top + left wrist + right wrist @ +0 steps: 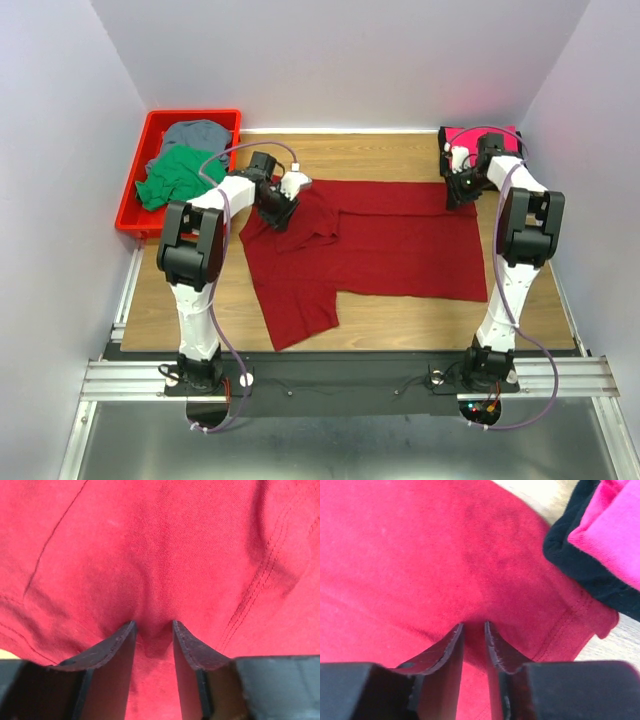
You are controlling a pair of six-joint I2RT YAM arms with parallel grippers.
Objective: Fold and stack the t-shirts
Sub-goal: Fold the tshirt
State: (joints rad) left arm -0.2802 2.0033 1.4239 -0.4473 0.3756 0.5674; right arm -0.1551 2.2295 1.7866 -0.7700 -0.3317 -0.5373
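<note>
Left gripper [154, 630]: jaws opening on a raised pinch of the red t-shirt [400, 250], at its bunched left end. Right gripper [474, 627]: jaws almost together on a ridge of the same shirt by its far hem corner, just beside the folded stack [615, 525]. The shirt lies spread on the table [400, 155]. Judged step: the shirt is being let go. The next move calls for both arms to move off the shirt and leave the far edge where it lies.
</note>
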